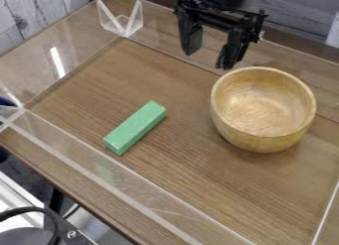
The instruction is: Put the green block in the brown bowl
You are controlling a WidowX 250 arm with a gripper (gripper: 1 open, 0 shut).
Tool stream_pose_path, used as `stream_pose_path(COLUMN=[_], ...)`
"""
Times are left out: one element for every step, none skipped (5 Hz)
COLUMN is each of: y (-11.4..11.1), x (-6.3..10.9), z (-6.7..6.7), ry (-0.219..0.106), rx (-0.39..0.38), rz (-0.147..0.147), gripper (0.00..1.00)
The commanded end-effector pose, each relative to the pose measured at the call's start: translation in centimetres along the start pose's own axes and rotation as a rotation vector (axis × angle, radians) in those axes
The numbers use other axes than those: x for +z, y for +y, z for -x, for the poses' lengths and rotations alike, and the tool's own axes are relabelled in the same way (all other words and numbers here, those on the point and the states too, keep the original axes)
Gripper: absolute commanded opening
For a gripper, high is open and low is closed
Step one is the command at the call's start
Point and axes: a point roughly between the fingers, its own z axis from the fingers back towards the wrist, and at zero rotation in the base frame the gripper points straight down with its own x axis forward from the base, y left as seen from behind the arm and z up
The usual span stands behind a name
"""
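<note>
Green and matte, the block (137, 127) lies flat on the wooden tabletop (172, 90), left of centre in the frame, its long side running diagonally from lower left to upper right. We see the bowl (265, 108) at right of centre, upright, pale inside and well apart from the block. The black gripper (212, 47) hangs at the upper middle of the frame, pointing down, jaws wide and holding nothing, just above and left of the bowl's far rim. Clear walls (79, 150) edge the tabletop.
</note>
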Motion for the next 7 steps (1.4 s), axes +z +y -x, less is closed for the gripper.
stream_pose_path(y=[1.2, 3.0, 5.0, 6.8, 7.7, 7.9, 7.9], x=[-0.6, -1.5, -2.5, -3.9, -5.3, -6.5, -7.4], z=[1.4, 3.5, 5.1, 6.1, 6.8, 6.8, 6.6], ry=[0.009, 0.024, 0.016, 0.015, 0.024, 0.037, 0.046], rx=[-0.017, -0.040, -0.045, -0.048, -0.061, -0.065, -0.072], rz=[-0.007, -0.015, -0.017, -0.016, -0.025, -0.020, -0.015], gripper=[1.00, 1.00, 1.00, 1.00, 1.00, 1.00, 1.00])
